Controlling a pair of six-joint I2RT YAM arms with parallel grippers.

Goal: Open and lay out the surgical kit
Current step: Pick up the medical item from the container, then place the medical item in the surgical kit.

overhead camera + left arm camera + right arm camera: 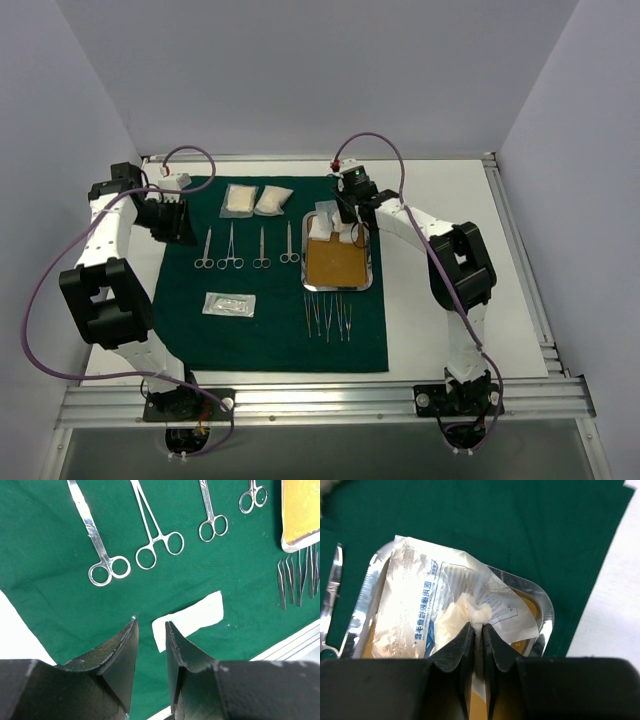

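A dark green drape (270, 340) is spread flat on the white table (410, 330). On it, two gauze packs (257, 200) are laid at 12 o'clock, four ring-handled clamps (246, 247) are lined up near the centre, a clear packet (229, 304) is placed at 8 o'clock, and thin tweezers (328, 315) at 5 o'clock. A steel tray (338, 288) is set at 2 o'clock, with the right gripper (345, 225) lowered onto a white packet (322, 228) at its 12 o'clock end. The left gripper (175, 222) is held at the drape's 10 o'clock edge.

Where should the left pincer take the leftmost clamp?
Probably across its straight shank, just past the rings, coming straight down: the leftmost clamp lies flat on the drape, slim there, with bare cloth either side.
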